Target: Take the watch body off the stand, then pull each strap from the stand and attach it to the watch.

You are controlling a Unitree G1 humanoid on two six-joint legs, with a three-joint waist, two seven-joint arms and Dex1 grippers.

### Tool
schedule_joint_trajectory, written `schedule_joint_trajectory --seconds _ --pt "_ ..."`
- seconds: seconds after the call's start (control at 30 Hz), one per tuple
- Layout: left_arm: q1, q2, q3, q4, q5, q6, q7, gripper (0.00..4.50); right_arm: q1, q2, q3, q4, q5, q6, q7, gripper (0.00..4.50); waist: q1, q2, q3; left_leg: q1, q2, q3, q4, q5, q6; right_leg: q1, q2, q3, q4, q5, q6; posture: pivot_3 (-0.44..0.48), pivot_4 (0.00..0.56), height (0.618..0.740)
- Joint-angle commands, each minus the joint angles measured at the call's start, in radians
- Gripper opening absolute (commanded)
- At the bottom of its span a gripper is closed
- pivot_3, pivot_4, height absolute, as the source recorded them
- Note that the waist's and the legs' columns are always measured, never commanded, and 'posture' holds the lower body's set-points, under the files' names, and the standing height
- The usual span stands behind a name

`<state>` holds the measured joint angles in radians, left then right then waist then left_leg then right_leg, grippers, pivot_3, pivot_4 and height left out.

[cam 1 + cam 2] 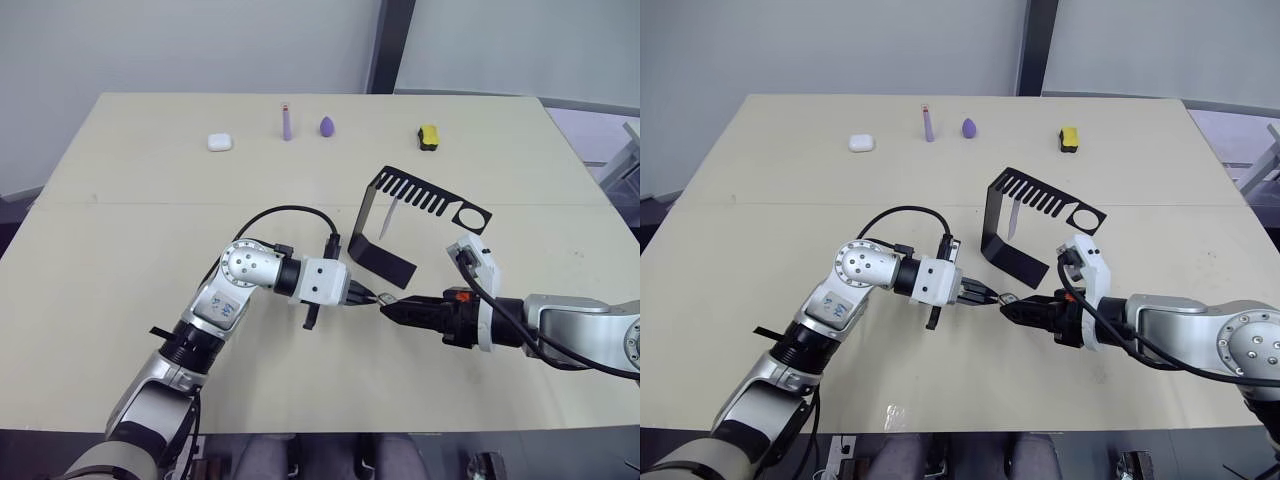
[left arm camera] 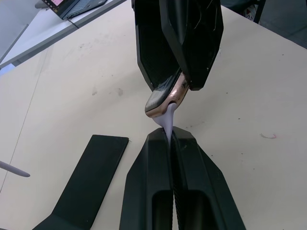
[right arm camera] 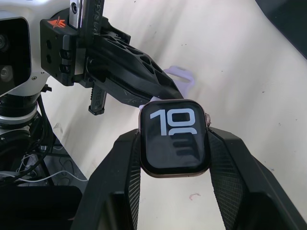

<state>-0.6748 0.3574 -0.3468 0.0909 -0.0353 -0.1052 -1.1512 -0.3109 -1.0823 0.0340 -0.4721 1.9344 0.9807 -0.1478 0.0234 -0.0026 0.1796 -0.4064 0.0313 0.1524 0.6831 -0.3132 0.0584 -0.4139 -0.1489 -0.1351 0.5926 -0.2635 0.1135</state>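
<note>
Strap and watch held tip to tip, near side of the stand.

Left gripper [image 2: 171, 139] is pinched on a pale strap [image 2: 168, 120], whose end meets the watch [image 3: 174, 139]. Right gripper [image 3: 174, 143] clamps the watch by its sides, screen showing pale digits. The black stand [image 1: 400, 215] sits just beyond on the table [image 1: 150, 200]; a thin pale piece, possibly the second strap [image 1: 387, 217], hangs from its comb.

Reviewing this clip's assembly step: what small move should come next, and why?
Probably the left gripper should push its strap a little further into the watch body. The right gripper clamps the watch, and the strap's end already meets its edge. One strap still hangs on the stand.
</note>
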Motion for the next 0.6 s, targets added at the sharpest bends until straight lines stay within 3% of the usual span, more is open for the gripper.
schedule_joint_trajectory --seconds 0.03,0.6 --pt "-0.038 -0.055 -0.016 -0.045 -0.022 -0.022 0.027 0.0 -0.014 0.016 0.016 -0.066 0.038 -0.003 0.048 1.51 0.0 0.0 0.0 0.0 0.0 0.0 0.0 0.0 0.0 0.0 0.0 0.0 0.0 0.0 0.0 0.0 0.15 0.74" --pt "-0.037 -0.058 -0.016 -0.044 -0.019 -0.026 0.025 0.0 -0.003 0.016 0.014 -0.08 0.038 -0.012 0.043 1.51 0.0 0.0 0.0 0.0 0.0 0.0 0.0 0.0 0.0 0.0 0.0 0.0 0.0 0.0 0.0 0.0 0.15 0.74"
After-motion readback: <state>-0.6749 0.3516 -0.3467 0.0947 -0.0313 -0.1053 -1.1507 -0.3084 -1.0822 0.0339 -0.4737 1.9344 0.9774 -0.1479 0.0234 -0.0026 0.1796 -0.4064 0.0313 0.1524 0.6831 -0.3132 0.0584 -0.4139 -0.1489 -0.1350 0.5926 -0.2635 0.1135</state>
